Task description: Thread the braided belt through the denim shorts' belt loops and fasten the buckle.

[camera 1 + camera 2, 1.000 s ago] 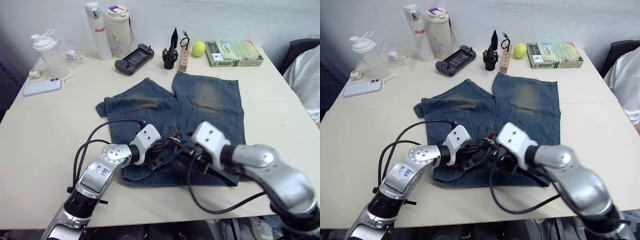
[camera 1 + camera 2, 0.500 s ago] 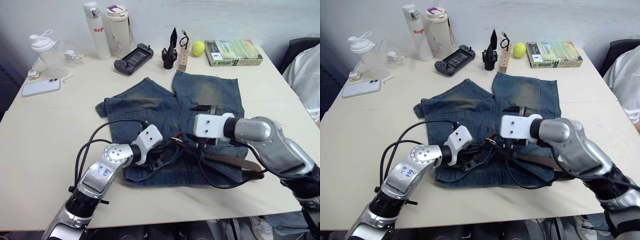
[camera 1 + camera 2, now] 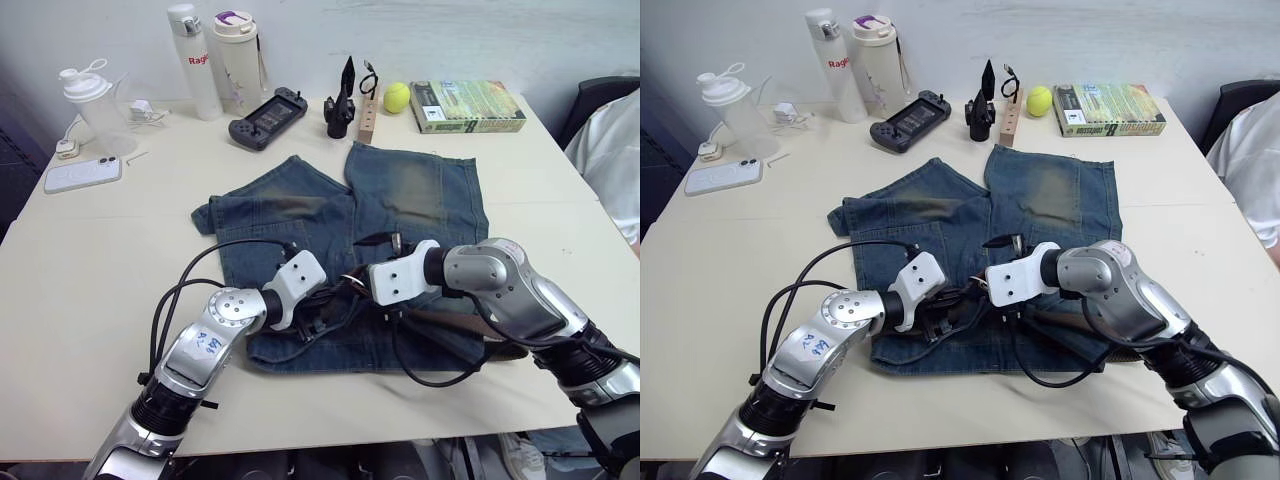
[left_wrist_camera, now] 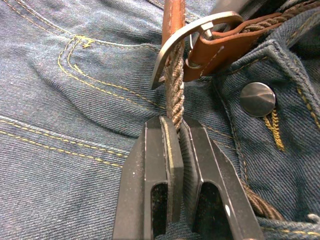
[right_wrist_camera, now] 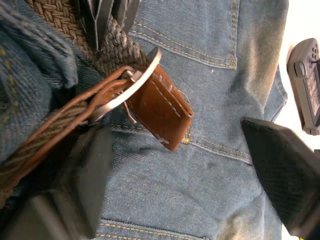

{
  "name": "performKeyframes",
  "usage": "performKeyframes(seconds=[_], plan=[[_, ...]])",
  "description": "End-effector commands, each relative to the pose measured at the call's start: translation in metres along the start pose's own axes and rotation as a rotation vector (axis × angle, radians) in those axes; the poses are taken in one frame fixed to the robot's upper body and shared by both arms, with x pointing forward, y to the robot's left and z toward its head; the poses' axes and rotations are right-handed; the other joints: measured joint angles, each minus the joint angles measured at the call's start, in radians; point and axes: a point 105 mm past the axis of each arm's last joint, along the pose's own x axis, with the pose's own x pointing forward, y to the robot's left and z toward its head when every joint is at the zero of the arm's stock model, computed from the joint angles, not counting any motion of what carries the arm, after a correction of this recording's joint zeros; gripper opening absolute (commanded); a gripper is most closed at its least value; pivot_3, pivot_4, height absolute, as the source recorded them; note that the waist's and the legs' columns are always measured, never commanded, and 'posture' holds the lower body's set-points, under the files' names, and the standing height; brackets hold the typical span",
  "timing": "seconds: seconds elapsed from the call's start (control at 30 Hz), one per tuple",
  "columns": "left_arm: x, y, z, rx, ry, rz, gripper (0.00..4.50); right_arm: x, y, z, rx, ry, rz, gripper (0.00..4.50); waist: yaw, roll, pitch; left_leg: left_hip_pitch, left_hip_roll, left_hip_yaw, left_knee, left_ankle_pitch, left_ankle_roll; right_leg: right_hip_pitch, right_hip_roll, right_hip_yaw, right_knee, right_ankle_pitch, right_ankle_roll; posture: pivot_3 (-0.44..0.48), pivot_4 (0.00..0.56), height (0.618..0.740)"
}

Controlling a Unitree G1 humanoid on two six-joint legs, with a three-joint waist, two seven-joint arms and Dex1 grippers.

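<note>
Shorts: the shorts (image 3: 400, 215) lie flat on the surface (image 3: 90, 260), waistband toward the robot.
Belt: the belt (image 4: 174, 95) runs along the waistband, its free end already passed through the buckle (image 4: 192, 37) at the fly button.
Left gripper: the left gripper (image 4: 175, 150) has its jaws clamped on the braided strap just below the buckle.
Right gripper: the right gripper (image 3: 1002, 262) hovers over the buckle with jaws apart, holding nothing.
Change: half a second ago the right arm was out over the right leg; it has swung back in to the buckle, while the left has kept its pinch.
Meaning: threading looks done; probably only seating the prong remains.
</note>
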Motion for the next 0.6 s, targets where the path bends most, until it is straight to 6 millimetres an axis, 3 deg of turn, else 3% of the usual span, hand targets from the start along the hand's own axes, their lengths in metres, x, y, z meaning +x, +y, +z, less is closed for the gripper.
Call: performKeyframes(seconds=[0.03,0.17,0.53,0.6], plan=[[0.0034,-0.0111,-0.0058,-0.004,0.021,-0.041,0.0,-0.005,-0.0071,0.0027,-0.028,-0.009,-0.029,2.17,0.0,0.0,0.0,0.0,0.0,0.0,0.0,0.0,0.0,0.0,0.0,0.0,0.0,0.0,0.0,0.0,0.15,0.717],[0.0034,-0.0114,-0.006,-0.003,0.021,-0.042,0.0,-0.0043,-0.005,0.0037,-0.023,-0.014,-0.021,0.17,-0.001,0.0,0.0,0.0,0.0,0.0,0.0,0.0,0.0,0.0,0.0,0.0,0.0,0.0,0.0,0.0,0.15,0.717],[0.0031,-0.0134,-0.0018,0.023,-0.011,-0.061,0.0,-0.0056,-0.0007,0.0071,0.024,-0.021,-0.029,0.07,-0.001,0.0,0.0,0.001,0.0,0.0,0.0,0.0,0.0,0.0,0.0,0.0,0.0,0.0,0.0,0.0,0.15,0.717],[-0.0009,-0.0156,0.0029,0.044,-0.035,-0.083,0.81,-0.0063,-0.0005,0.006,0.04,-0.012,-0.037,0.0,-0.001,0.0,0.0,0.001,0.0,0.0,0.0,0.0,0.0,0.0,0.0,0.0,0.0,0.0,0.0,0.0,0.15,0.717]])
